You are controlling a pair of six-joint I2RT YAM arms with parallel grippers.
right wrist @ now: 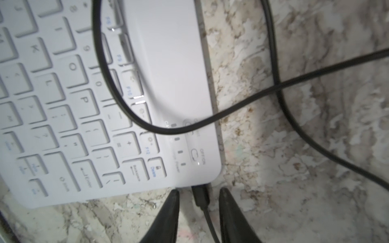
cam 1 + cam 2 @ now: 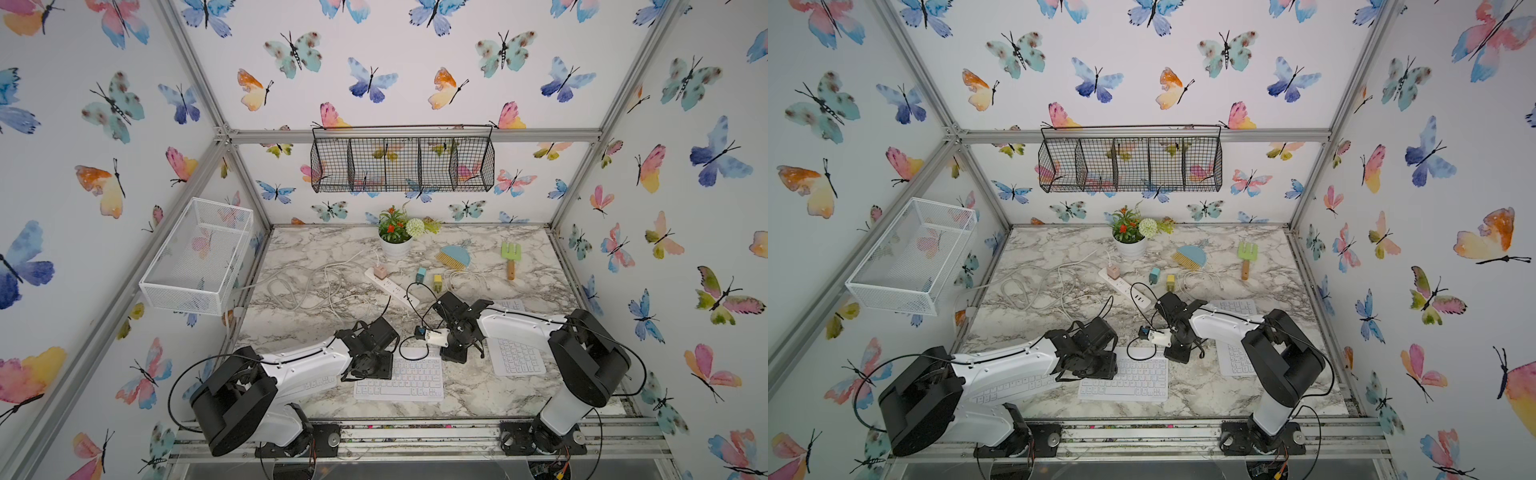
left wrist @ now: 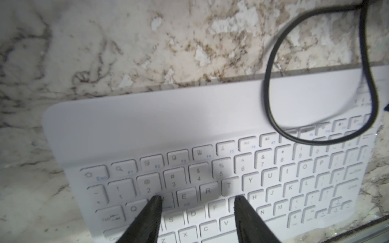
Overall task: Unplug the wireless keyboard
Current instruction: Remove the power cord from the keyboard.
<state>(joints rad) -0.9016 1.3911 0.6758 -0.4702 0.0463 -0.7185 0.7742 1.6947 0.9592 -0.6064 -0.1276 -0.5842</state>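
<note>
The wireless keyboard (image 2: 399, 380) (image 2: 1123, 380) lies flat near the table's front middle. A black cable (image 3: 271, 109) loops over its top strip and ends in a black plug (image 1: 201, 195) seated in the keyboard's right side edge. My right gripper (image 1: 199, 191) is open and straddles that plug, with a small gap on each side of it. My left gripper (image 3: 197, 198) is open, its fingertips (image 3: 155, 199) down on the keys near the keyboard's left end. In both top views the arms hide the fingertips.
A second white keyboard (image 2: 316, 384) lies under my left arm and a third (image 2: 519, 357) under my right. Further back are a power strip (image 2: 390, 286), white cables (image 2: 299, 286), small chargers (image 2: 421, 274), a plant pot (image 2: 395, 245), a brush (image 2: 455, 255) and a green rake (image 2: 510, 257).
</note>
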